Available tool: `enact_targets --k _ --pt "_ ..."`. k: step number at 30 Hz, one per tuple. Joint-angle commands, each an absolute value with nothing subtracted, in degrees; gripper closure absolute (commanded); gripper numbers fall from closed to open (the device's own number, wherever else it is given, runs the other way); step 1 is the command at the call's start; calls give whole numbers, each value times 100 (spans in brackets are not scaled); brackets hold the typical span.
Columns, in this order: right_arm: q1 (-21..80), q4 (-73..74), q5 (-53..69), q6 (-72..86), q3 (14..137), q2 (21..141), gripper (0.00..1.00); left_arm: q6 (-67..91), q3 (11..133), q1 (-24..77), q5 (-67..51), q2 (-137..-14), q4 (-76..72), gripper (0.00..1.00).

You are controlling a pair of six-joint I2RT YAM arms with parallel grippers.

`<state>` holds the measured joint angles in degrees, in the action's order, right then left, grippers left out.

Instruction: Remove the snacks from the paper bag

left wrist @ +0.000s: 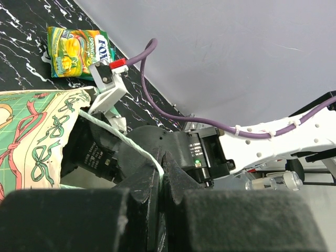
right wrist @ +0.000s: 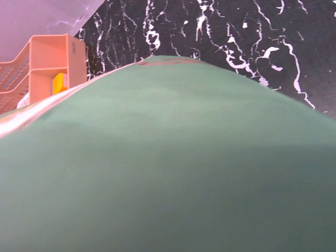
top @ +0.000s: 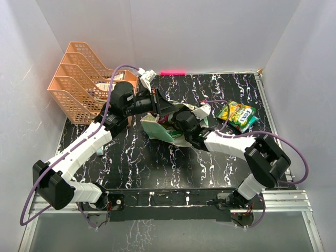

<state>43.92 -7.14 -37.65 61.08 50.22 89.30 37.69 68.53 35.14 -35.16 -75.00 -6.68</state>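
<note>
The paper bag (top: 160, 131) lies on its side at the centre of the table (top: 131, 163), lengthwise about left to right, with its mouth to the right. The left hand (left wrist: 161, 176) is closed on its string handle (left wrist: 121, 136). The right hand (top: 184, 123) is at the mouth, and I cannot tell how far it is open. A green snack packet (top: 239, 115) lies at the upper right.

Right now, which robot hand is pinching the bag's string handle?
The left gripper: its jaws are shut on the paper bag's white string handle, whereas the right arm is up against the bag's green side.
</note>
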Motion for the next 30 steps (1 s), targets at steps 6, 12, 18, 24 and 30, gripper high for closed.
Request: enact_targets --k 6,12,18,24,30 --pt "4180 -1377 -3352 5721 5261 9226 52 3814 6899 3560 -3705 -7163 -937 100" --pt "4175 -1592 -2860 5047 5262 8877 92 3711 6932 3561 -3356 -7127 -669 100" --pt "4218 -1110 -2103 4605 5246 8013 93 3476 7064 3564 -2749 -7128 -174 100" --pt "4214 -887 -1713 4564 4930 6958 93 3436 7066 3560 -2479 -7101 -116 100" --pt "4241 96 -1305 4154 5117 6131 93 3391 7049 3560 -2235 -7051 -55 100"
